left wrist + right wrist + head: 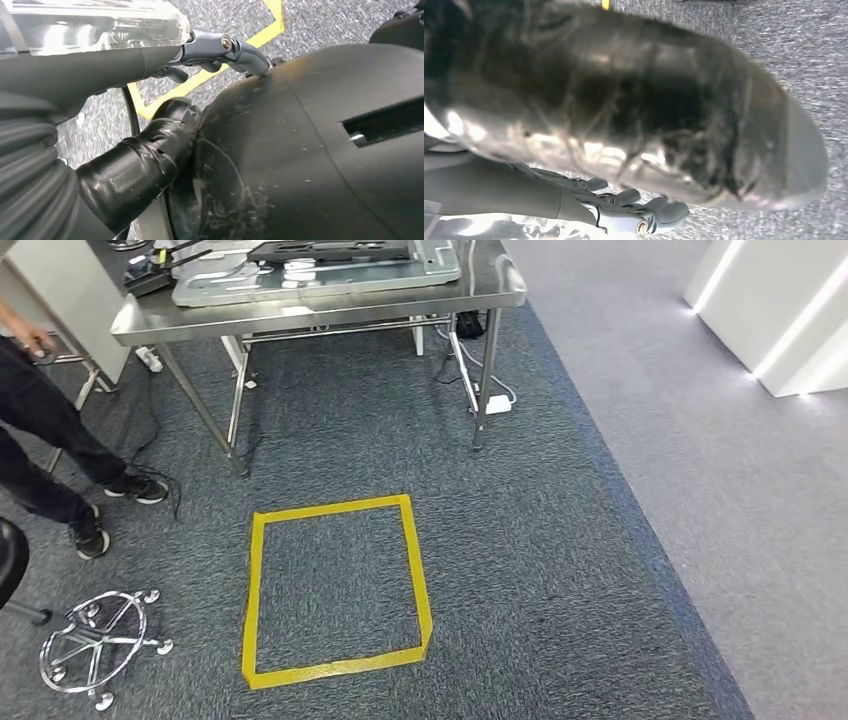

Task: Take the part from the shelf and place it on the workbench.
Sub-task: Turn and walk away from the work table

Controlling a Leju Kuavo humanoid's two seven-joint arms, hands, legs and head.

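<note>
Ahead of the yellow tape square (338, 588) on the dark carpet stands the steel workbench (330, 308), already carrying a large flat metal plate (320, 275) and some dark tools near its far left corner. Left of the square a person's legs (60, 455) and shoes are close to the bench's left legs, and a chrome chair base (98, 642) lies on the carpet further left. White cables and a power strip (497, 403) trail on the floor by the bench's right legs.

At the left wrist, the left hand (220, 52) sits against a large, scuffed black rounded shape; its fingers are open, but I cannot tell whether they grip anything. At the right wrist, the right hand (624, 210) has its fingers bent beside a blurred dark glossy bulk, and again a grip cannot be confirmed. Whether either dark shape is the part or the robot's own body is unclear, and no shelf can be made out, so the part's place is not settled from these views.

The risks, as I judge them: walking toward the bench could bring the robot against the person or the chair base left of the square, or onto the cables. A crowded benchtop leaves little free surface, so a part set down carelessly could land on the plate or slip off the near edge.
</note>
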